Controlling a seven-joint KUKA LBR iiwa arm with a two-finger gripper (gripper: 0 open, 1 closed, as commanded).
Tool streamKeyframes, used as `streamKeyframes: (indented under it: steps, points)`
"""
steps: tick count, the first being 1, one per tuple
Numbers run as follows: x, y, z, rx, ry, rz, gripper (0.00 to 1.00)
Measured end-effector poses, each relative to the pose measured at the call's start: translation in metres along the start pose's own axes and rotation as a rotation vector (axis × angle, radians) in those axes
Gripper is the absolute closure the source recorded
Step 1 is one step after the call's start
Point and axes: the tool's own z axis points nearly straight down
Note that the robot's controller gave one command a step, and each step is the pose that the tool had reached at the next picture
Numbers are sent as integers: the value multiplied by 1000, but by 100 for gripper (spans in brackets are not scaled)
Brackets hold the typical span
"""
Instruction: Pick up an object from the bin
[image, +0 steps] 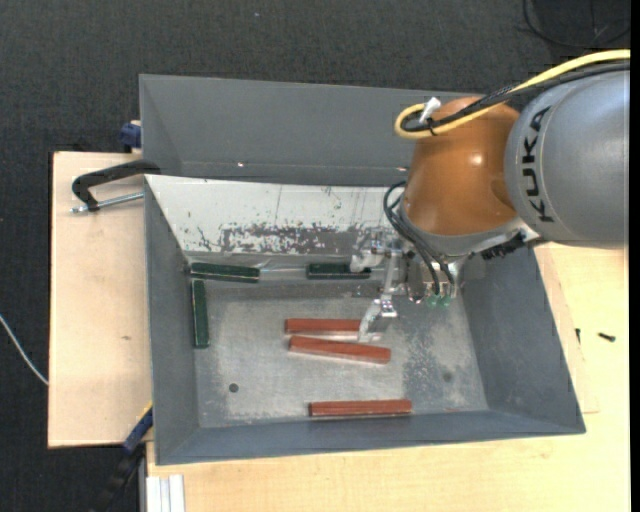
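The claw (379, 318), whether open I cannot tell, hangs past the front red bar (360, 407), low over the right ends of two red bars (338, 349) mid-bin, green bars (225, 271) beyond; seemingly approach, needing descent and closure next.

You will note your arm (585, 150) has a rounded grey metallic shell bearing black KUKA lettering (532, 165). A glossy orange-brown cover (460, 175) encloses the wrist. A yellow cable (545, 82) (white-tipped at one end) crosses its top, and thin dark wires (432, 272) hang beneath. The gripper (378, 318) is pale silver metal.
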Motion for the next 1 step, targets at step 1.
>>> streamKeyframes:
  steps: [1]
  points:
    - [22, 5, 95, -1, 6, 10, 100]
